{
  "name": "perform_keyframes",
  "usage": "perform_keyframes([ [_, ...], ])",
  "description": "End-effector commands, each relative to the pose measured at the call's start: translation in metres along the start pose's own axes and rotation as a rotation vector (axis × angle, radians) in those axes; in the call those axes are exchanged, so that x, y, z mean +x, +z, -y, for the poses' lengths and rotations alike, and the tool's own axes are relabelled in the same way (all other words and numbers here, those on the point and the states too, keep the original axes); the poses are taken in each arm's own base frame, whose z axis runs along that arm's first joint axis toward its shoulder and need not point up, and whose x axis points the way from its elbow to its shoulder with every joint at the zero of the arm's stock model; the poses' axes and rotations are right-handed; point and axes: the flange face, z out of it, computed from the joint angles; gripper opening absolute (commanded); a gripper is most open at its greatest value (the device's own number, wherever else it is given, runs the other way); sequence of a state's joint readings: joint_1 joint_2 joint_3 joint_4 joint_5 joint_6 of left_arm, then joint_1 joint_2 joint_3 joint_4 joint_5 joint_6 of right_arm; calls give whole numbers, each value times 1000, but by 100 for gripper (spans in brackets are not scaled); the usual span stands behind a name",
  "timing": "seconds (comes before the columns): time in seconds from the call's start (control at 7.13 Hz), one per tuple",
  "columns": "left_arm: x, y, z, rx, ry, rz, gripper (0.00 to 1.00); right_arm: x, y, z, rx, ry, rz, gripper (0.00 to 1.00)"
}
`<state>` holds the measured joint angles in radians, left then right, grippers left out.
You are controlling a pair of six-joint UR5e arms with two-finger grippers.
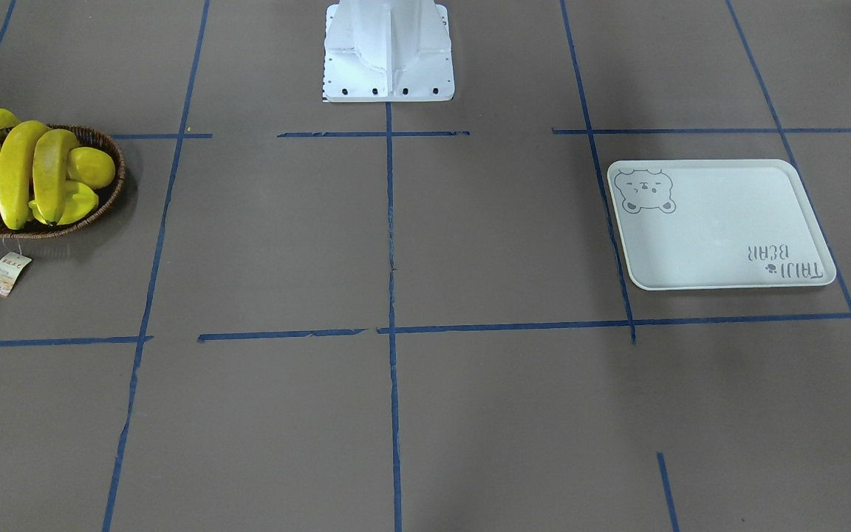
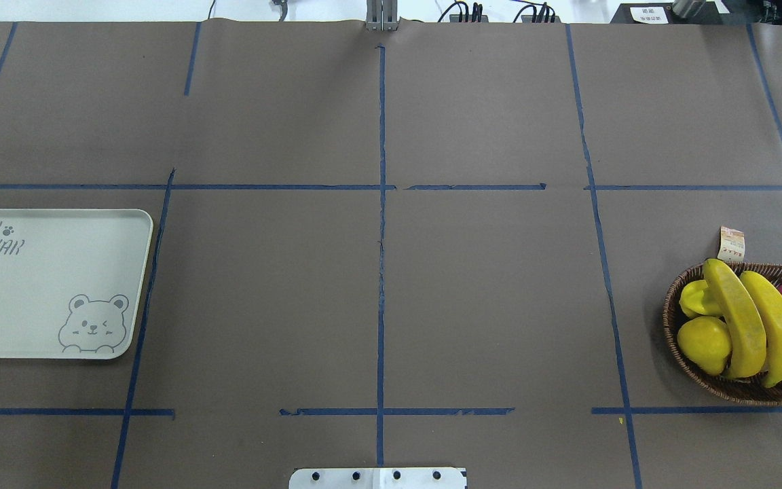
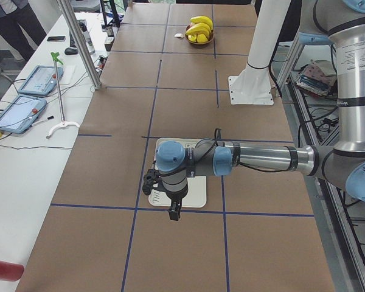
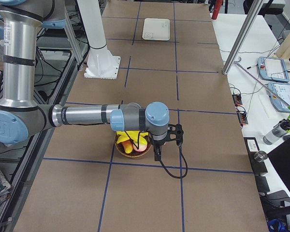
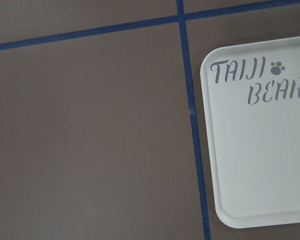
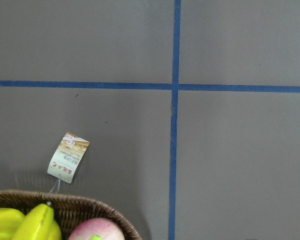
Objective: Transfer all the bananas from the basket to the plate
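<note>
Brown taped table point(image 1: 396, 414), four bananas point(image 1: 15, 174) piled in one basket point(image 1: 111, 188), one plate point(image 1: 721, 222) well apart. Two grippers: left gripper point(image 3: 174, 213) beside the plate, right gripper point(image 4: 156, 155) beside the basket, both open.

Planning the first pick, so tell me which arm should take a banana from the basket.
The right arm. It hangs beside the basket of bananas; the left arm hangs beside the plate, far from the fruit.
</note>
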<state>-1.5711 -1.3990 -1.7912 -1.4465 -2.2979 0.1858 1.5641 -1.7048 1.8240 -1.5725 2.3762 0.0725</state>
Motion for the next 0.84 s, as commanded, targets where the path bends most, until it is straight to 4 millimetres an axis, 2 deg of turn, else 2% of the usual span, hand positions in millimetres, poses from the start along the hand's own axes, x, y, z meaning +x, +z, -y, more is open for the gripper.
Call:
perform_keyframes([
  [0.0, 0, 0, 0, -1, -1, -2, 100, -85, -10, -15, 1, 75, 10, 100],
  [0.14, 0, 0, 0, -1, -1, -2, 100, -128, -18, -35, 8, 114, -13, 100],
  [0.28, 0, 0, 0, -1, -1, -2, 100, -162, -15, -59, 10, 148, -78, 100],
  [0.42, 0, 0, 0, -1, -2, -2, 100, -172, -13, -75, 9, 178, -115, 100],
  [0.7, 0, 0, -1, -1, -2, -2, 100, -161, -6, -102, 45, 251, -108, 100],
])
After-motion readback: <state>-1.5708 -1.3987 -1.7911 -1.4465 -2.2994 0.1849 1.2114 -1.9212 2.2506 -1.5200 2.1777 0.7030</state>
